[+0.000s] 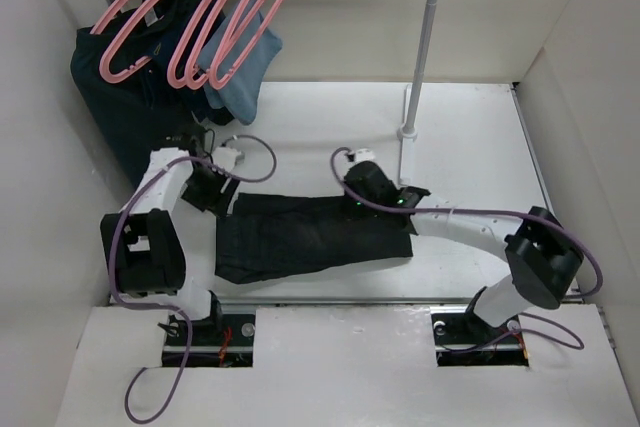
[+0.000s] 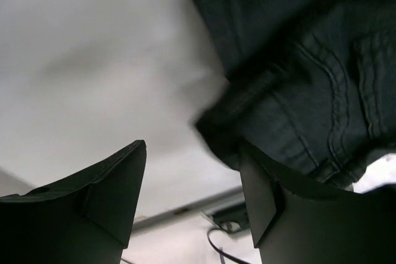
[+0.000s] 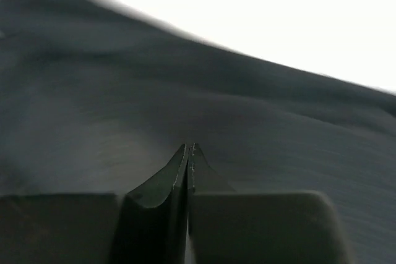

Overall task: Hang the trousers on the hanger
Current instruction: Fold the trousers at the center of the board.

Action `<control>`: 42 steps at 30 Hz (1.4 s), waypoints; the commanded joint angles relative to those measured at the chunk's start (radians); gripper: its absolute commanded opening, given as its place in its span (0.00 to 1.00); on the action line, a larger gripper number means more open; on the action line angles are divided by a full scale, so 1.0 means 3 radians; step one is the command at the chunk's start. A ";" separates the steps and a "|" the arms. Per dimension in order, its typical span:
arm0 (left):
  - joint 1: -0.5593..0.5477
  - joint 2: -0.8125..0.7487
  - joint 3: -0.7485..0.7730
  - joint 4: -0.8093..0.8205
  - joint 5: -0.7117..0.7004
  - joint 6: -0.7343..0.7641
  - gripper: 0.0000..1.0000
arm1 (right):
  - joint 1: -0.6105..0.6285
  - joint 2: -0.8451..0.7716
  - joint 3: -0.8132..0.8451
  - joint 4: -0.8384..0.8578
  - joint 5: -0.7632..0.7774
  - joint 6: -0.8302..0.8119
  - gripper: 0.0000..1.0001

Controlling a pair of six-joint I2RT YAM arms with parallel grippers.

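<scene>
Holding left claw (image 2: 192, 153) wide apart, trousers (image 1: 310, 237) flat on tabletop (image 1: 470, 137), waistband just beside one finger; pressing right claw (image 3: 187, 148) together over blurred denim, can't tell if cloth caught

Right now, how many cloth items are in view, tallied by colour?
Black trousers: 1
Dark navy garment: 1
Light blue cloth: 1
Total: 3
</scene>
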 commanded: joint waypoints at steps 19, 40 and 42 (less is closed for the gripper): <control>-0.0194 -0.0293 -0.0947 0.0804 -0.0659 -0.0328 0.57 | -0.1509 -0.0514 -0.0752 -0.0305 0.0123 0.0946 0.50; 0.0011 0.0514 -0.0639 0.0563 0.0201 -0.0339 0.62 | -0.1652 -0.0454 -0.1524 0.0068 -0.1135 0.0905 0.74; 0.0011 0.0580 -0.0757 0.0563 0.0278 -0.0277 0.36 | -0.1621 -0.0413 -0.1524 0.0149 -0.1135 0.0941 0.49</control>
